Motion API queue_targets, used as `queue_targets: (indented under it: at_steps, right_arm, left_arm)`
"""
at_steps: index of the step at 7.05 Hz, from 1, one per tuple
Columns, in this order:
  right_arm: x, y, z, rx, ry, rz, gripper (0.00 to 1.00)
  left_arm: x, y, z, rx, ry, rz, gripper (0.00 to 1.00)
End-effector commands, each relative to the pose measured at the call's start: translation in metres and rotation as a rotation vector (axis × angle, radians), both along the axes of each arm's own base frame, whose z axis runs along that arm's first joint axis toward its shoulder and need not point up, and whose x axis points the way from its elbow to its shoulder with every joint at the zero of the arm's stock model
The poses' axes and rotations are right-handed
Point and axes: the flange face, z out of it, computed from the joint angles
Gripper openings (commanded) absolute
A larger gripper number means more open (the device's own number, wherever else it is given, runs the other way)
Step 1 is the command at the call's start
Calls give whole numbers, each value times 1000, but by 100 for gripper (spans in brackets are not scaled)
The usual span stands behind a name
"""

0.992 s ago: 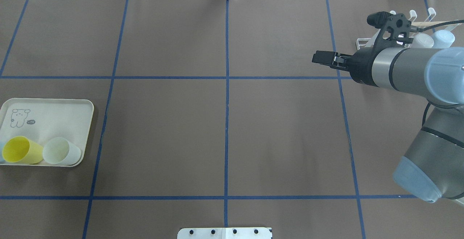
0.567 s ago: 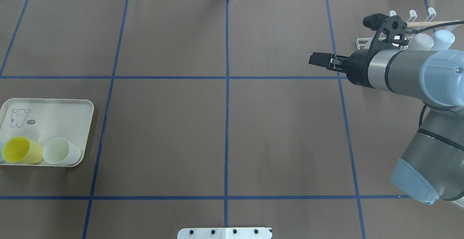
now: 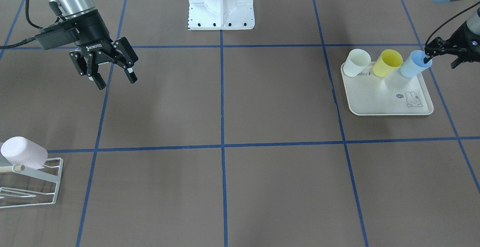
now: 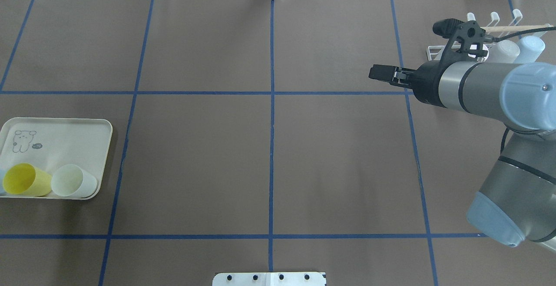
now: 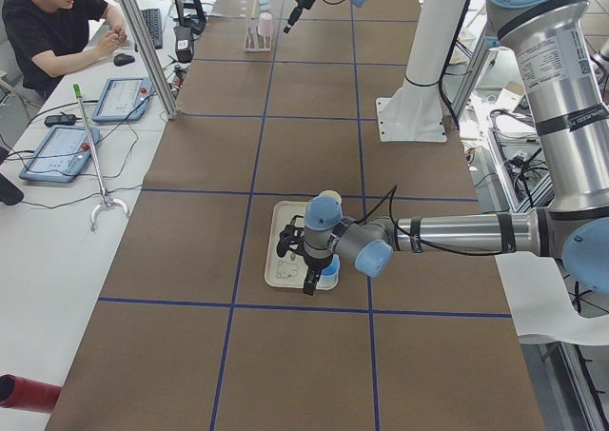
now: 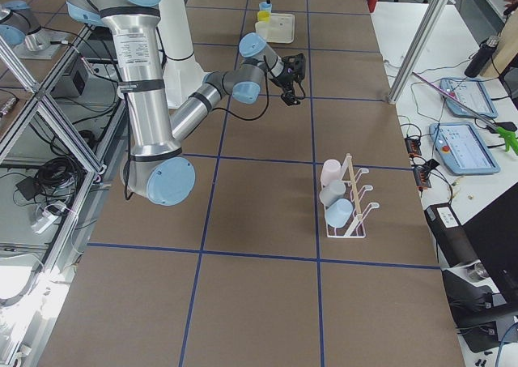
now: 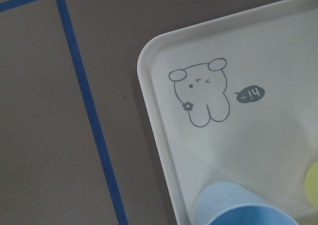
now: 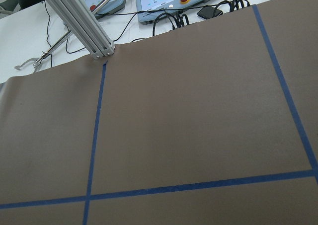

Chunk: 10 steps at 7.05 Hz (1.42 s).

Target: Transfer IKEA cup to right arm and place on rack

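Cup [image 3: 412, 65], blue, on tray [image 3: 382, 97] w/ "hi" bubble, right claw [image 3: 116, 82] marked ROBOTIQ

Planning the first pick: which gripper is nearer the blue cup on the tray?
Left. The left gripper is at the blue cup's rim; the right gripper hangs open far across the table, nearer the rack.

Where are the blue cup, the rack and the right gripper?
blue cup [image 3: 411, 66], exterior front-facing view, on its side wall.
rack [image 3: 59, 181], exterior front-facing view, on its end wire.
right gripper [image 3: 116, 82], exterior front-facing view, midway between its open fingertips.
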Motion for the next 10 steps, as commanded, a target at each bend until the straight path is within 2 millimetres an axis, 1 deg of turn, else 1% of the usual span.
queue_targets:
  at_steps: [1, 2, 4, 7, 10]
  right_arm:
    - [0, 1, 0, 0, -1, -2, 100]
    - [0, 1, 0, -1, 0, -3, 100]
    - [0, 1, 0, -1, -2, -4, 100]
    - [0, 1, -1, -2, -4, -2, 100]
    - [-1, 1, 0, -13, -11, 2, 100]
  left_arm:
    - [0, 2, 1, -9, 2, 0, 82]
    - [2, 3, 1, -12, 5, 5, 71]
    - [3, 2, 0, -10, 8, 7, 70]
    - [6, 1, -2, -7, 11, 12, 63]
    - [20, 5, -3, -8, 13, 52, 63]
